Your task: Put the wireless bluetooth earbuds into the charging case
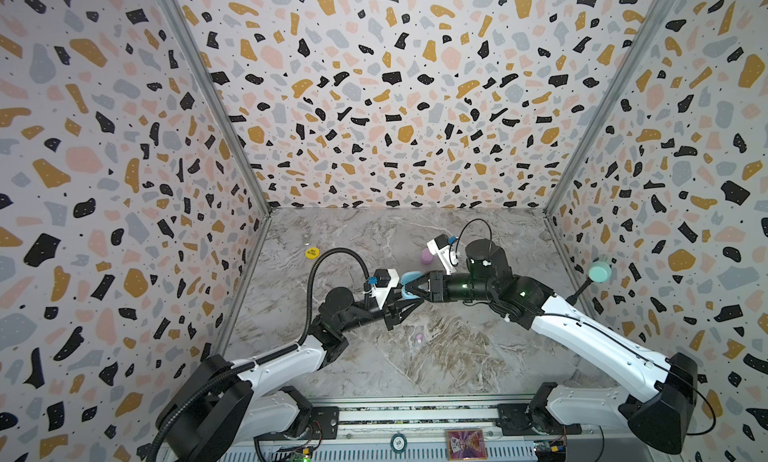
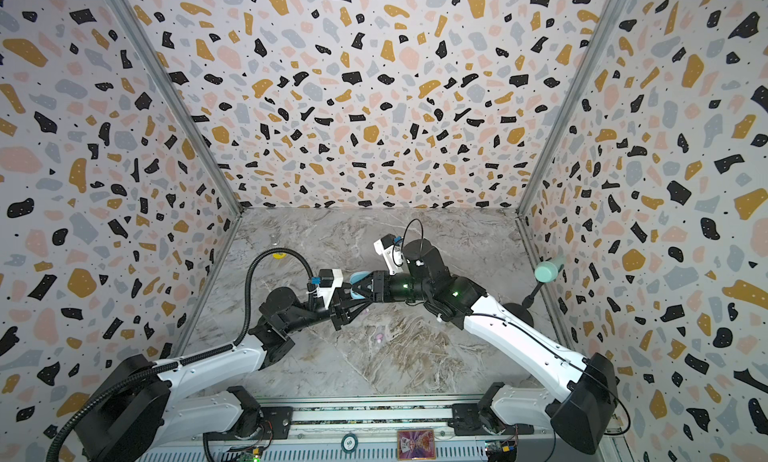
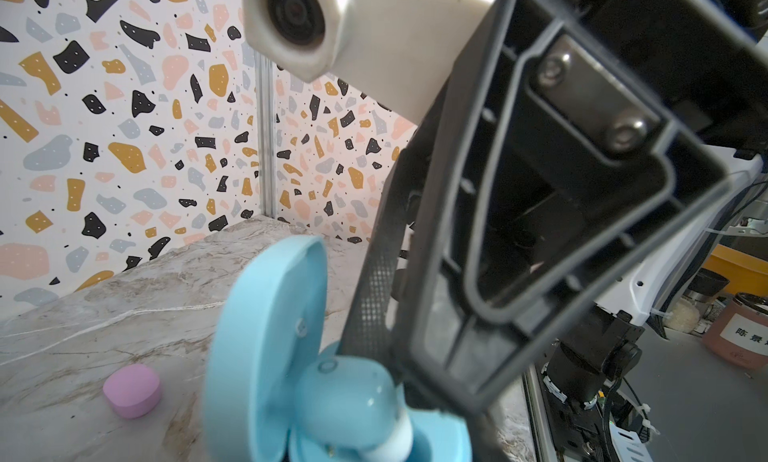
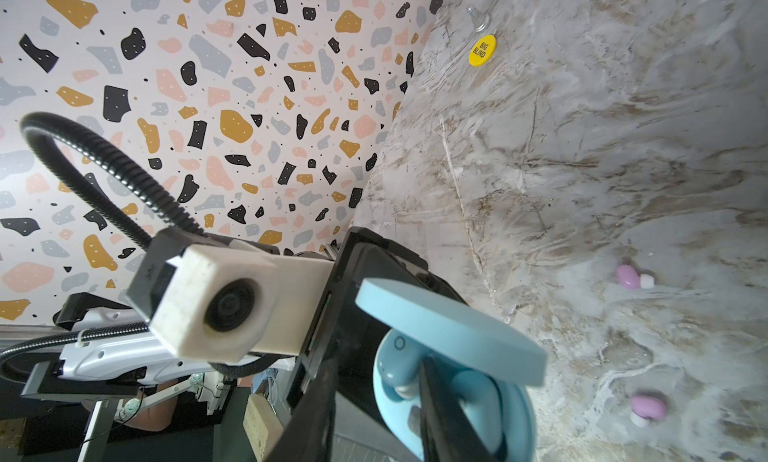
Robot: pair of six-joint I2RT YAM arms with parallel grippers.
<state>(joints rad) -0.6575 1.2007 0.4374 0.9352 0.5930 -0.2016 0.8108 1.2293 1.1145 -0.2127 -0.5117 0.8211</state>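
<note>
Checking progress on the blue set. Left tool (image 1: 405,305) is clamped on the blue charging case (image 1: 409,279) near the middle of the counter (image 1: 457,356), with the lid swung up. Right tool (image 1: 409,292) meets it from the opposite side, and one finger (image 4: 436,401) reaches into the case body between two buds. Cannot tell whether the right jaws pinch anything, because the lid and case hide the tips.

Done so far (judgement):
- first blue bud (image 4: 395,362) and second blue bud (image 4: 473,397) both lie inside the case body.
- In the left wrist view one of them sits tilted with its white tip exposed, so it is probably not fully seated.
- Lid not yet shut.

Left to do (judgement):
- Two pink buds (image 4: 628,277) (image 4: 648,406) lie loose on the counter, apart from each other.
- Both are well away from the pink case (image 1: 427,255), which lies closed behind the arms.
- No mint buds found in any view.
- A mint rounded thing (image 1: 599,271) on a black stalk stands by the right wall; cannot tell what it is.
- Estimate: about a third done at best.

Surface: the counter is a grey-brown marble pattern, flat and mostly bare. A yellow disc (image 4: 482,50) marked BIG BLIND lies toward the far left corner, with a small metal stud (image 4: 478,19) just beside it.

Room: three walls (image 1: 374,86) carry a terrazzo print in black, ochre, pink and grey. Aluminium posts (image 1: 216,106) stand in the corners.
</note>
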